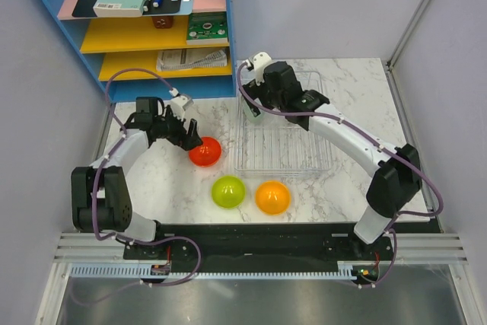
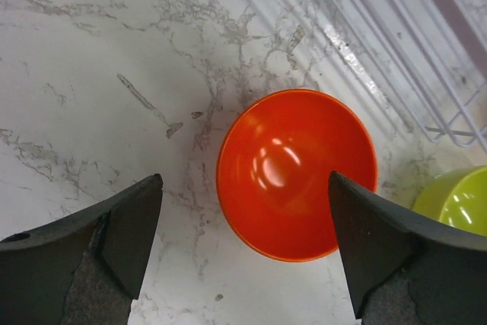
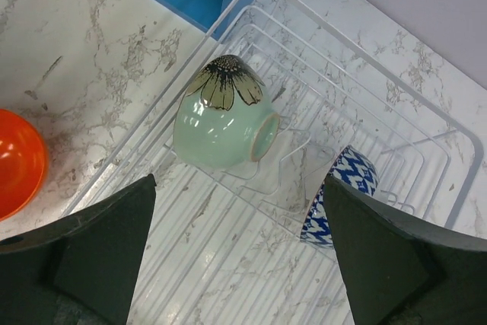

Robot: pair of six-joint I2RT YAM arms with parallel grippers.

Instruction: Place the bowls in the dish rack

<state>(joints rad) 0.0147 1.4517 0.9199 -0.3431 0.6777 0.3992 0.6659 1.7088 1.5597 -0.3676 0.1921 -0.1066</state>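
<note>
Left gripper [image 2: 245, 182], jaws wide apart, hovers straddling the red bowl [image 2: 297, 173] on the tabletop [image 2: 91, 74] just left of the dish rack [image 2: 396, 43], plainly the nearer arm (right gripper [image 3: 237, 182], likewise parted, hangs over the rack).

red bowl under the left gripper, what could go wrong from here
The red bowl sits off-centre between the fingers of the open left gripper, so closing may shove it rather than grip it. The lime green bowl lies close beside it and could get knocked. In the dish rack, the pale grey-green bowl lies on its side and might roll if bumped.
</note>
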